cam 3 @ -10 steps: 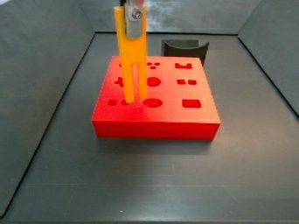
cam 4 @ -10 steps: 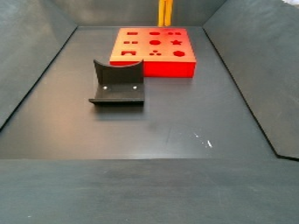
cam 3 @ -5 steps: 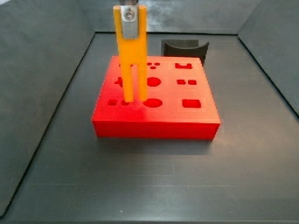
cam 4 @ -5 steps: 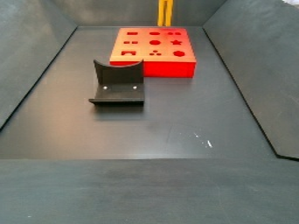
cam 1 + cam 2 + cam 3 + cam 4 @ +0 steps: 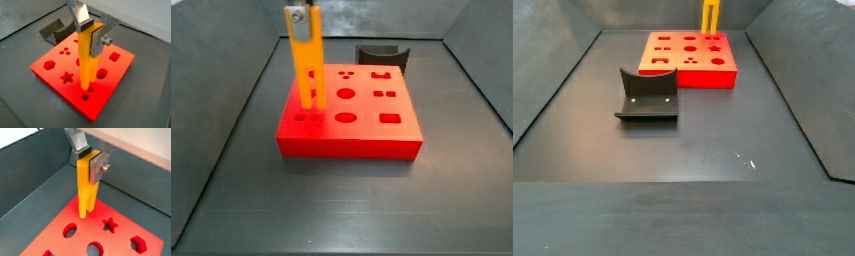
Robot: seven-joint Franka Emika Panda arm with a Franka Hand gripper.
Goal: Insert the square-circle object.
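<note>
My gripper (image 5: 90, 37) is shut on the top of the square-circle object (image 5: 87, 65), a long orange-yellow bar that hangs upright. Its two prongs point down over the red block with shaped holes (image 5: 63, 64). In a side view the gripper (image 5: 298, 12) holds the bar (image 5: 306, 60) above the block's (image 5: 372, 125) left part, with the prong tips just over its top face. In a wrist view the prongs (image 5: 84, 213) hang near the block's (image 5: 120, 240) edge. In a side view only the bar's lower part (image 5: 711, 15) shows behind the block (image 5: 690, 60).
The dark fixture (image 5: 647, 95) stands on the grey floor beside the block and also shows in a side view (image 5: 382, 55) and a wrist view (image 5: 53, 30). Sloping grey walls (image 5: 238, 110) enclose the floor on all sides.
The gripper has carried the bar sideways toward the block's left edge in a side view, and the prong tips still sit at the same height over the block's top.
</note>
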